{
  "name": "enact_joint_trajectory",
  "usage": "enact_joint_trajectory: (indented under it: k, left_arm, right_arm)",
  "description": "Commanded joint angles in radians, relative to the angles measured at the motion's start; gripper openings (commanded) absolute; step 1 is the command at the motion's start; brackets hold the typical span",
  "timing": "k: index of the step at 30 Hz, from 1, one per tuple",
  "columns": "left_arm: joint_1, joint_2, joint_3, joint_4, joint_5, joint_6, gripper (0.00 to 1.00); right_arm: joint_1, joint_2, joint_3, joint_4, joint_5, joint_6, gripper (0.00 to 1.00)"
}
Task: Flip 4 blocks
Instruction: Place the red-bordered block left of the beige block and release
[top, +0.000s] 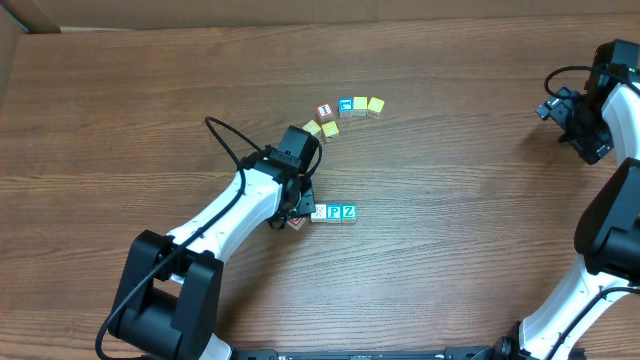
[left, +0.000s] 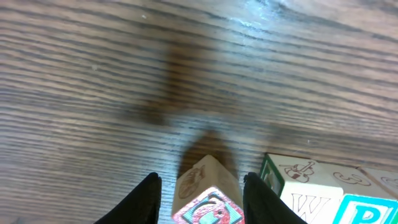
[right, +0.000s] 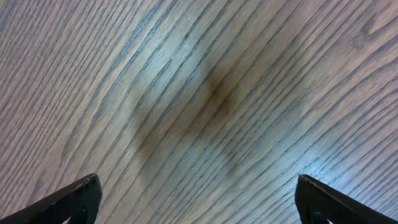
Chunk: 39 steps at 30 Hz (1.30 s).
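Note:
Three blocks sit side by side mid-table: a whitish one (top: 319, 212), a blue "P" (top: 334, 211) and a teal "Z" (top: 348, 211). A red-faced block (top: 298, 223) stands just left of them, turned at an angle. My left gripper (top: 298, 214) hangs over it. In the left wrist view the red-faced block (left: 211, 208) stands between the black fingers (left: 149, 199) with a thin gap on each side, so my left gripper (left: 200, 193) is open. The whitish "W" block (left: 311, 202) and the blue "P" (left: 373, 213) lie to its right. My right gripper (right: 199, 199) is open over bare wood.
A curved group of other cubes lies farther back: a red "1" cube (top: 325, 110), a blue one (top: 346, 105) and several yellow ones (top: 361, 104). The right arm (top: 585, 125) stands at the far right edge. A black cable (top: 225, 140) loops off the left arm.

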Motion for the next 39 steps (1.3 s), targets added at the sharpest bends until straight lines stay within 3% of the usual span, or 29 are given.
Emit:
enact_joint_trajectory:
  k: [1,4,5,7,8,20,24,28,35,39]
  left_arm:
    - [0.050,-0.020,0.095,-0.031,-0.022,0.010,0.39]
    - [0.092,-0.023,0.150,-0.073,0.021,0.011,0.40]
    - [0.103,-0.023,0.158,-0.083,0.026,0.014,0.33]
    - [0.121,-0.023,0.159,-0.104,0.023,0.030,0.08]
    - [0.127,-0.021,0.157,-0.116,0.017,0.040,0.04]
    - [0.105,0.019,0.030,-0.237,0.017,0.081,0.04]
    - [0.103,0.019,0.030,-0.264,0.088,0.133,0.04]
    - [0.100,0.019,0.030,-0.255,0.179,0.148,0.04]
    - [0.087,0.019,0.017,-0.192,0.185,0.143,0.08]
    - [0.077,0.021,-0.019,-0.153,0.204,0.140,0.04]
  right_arm:
    - [0.002,-0.009,0.018,0.005,-0.001,0.000,1.00]
    - [0.002,-0.009,0.018,0.006,-0.001,0.000,1.00]
    - [0.002,-0.009,0.018,0.005,-0.001,0.000,1.00]
    - [0.002,-0.009,0.018,0.005,-0.001,0.000,1.00]
    - [0.002,-0.009,0.018,0.005,-0.001,0.000,1.00]
    - [0.002,-0.009,0.018,0.005,-0.001,0.000,1.00]
    - [0.002,-0.009,0.018,0.005,-0.001,0.000,1.00]
    - [0.002,-0.009,0.018,0.005,-0.001,0.000,1.00]
    - [0.002,-0.009,0.018,0.005,-0.001,0.000,1.00]
    - [0.002,-0.009,0.018,0.006,-0.001,0.000,1.00]
